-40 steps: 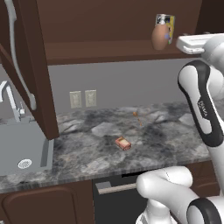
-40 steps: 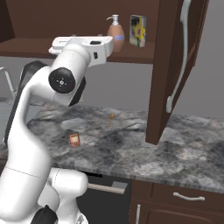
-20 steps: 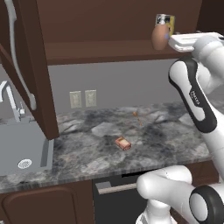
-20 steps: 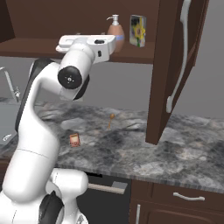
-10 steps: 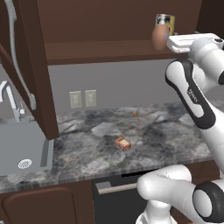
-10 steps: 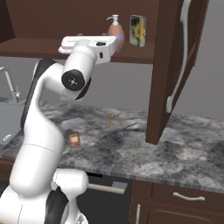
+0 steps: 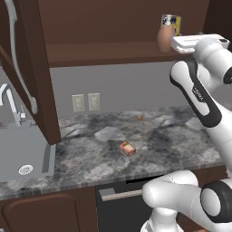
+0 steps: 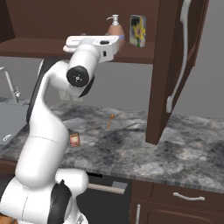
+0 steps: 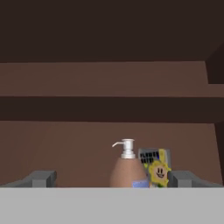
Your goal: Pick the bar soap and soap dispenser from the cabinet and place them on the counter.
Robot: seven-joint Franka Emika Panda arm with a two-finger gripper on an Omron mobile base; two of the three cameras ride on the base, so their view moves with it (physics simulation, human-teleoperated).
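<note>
The soap dispenser [image 9: 127, 168], a brown bottle with a white pump, stands on the shelf of the open cabinet [image 7: 104, 50] beside the bar soap, a yellow-and-blue box [image 9: 155, 167]. My gripper [image 9: 113, 179] is open, its fingertips [image 9: 43, 178] level with the bottle's lower half and spread to either side of it, still short of it. From the left base view my hand [image 7: 188, 43] is just right of the dispenser [image 7: 166, 37] at shelf height. A small orange-pink block lies flat on the marbled counter [image 7: 81, 163], also seen from the right [image 8: 74, 139].
Both cabinet doors hang open: one at the left [image 7: 31, 68], one at the right [image 8: 175, 65]. A grey sink [image 7: 22, 156] with a faucet [image 7: 11, 106] sits at the counter's left end. A thin orange utensil [image 7: 142, 122] lies near the wall.
My hand has edged a little closer to the dispenser at shelf height, and the elbow has risen. The bar soap and dispenser have not moved.
</note>
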